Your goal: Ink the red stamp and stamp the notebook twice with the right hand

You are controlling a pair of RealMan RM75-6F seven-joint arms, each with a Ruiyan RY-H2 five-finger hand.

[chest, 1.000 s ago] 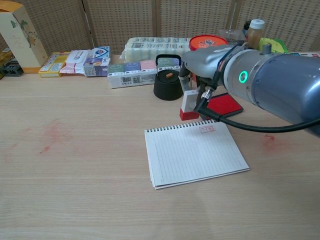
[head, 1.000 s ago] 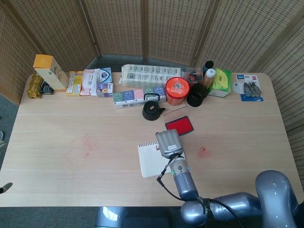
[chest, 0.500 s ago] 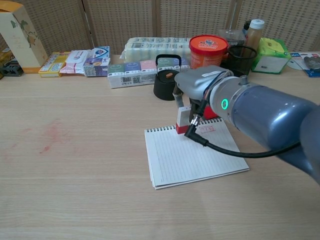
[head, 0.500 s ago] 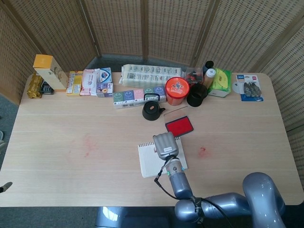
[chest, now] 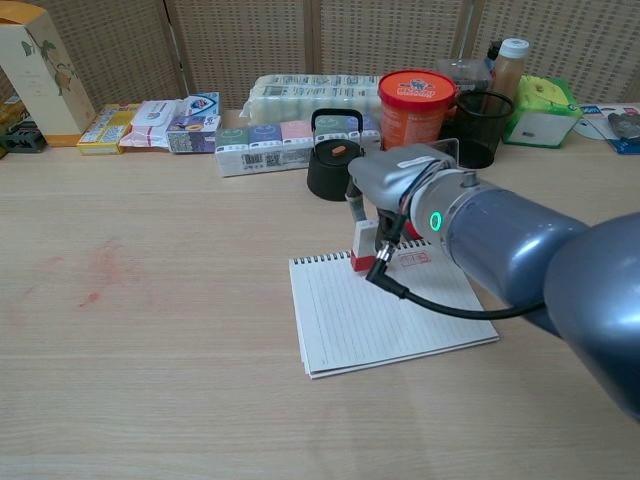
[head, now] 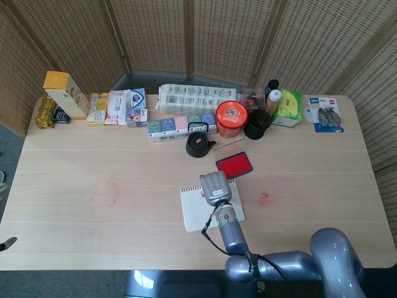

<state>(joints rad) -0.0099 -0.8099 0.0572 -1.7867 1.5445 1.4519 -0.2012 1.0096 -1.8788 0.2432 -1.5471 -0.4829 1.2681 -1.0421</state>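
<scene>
Red-based stamp [chest: 364, 246] stands upright, long axis vertical, its base on the notebook's [chest: 385, 317] top edge by the spiral binding, as the chest view shows; the right hand [chest: 395, 180] grips it from above. From the head view the hand [head: 214, 187] hides the stamp. One red print [chest: 413, 259] lies at three o'clock of it. Ink pad [head: 234, 164] sits at one o'clock of the notebook on the worktop [head: 93, 198].

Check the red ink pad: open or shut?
Open: the red ink pad shows its bare red surface; its lid cannot be identified.
</scene>
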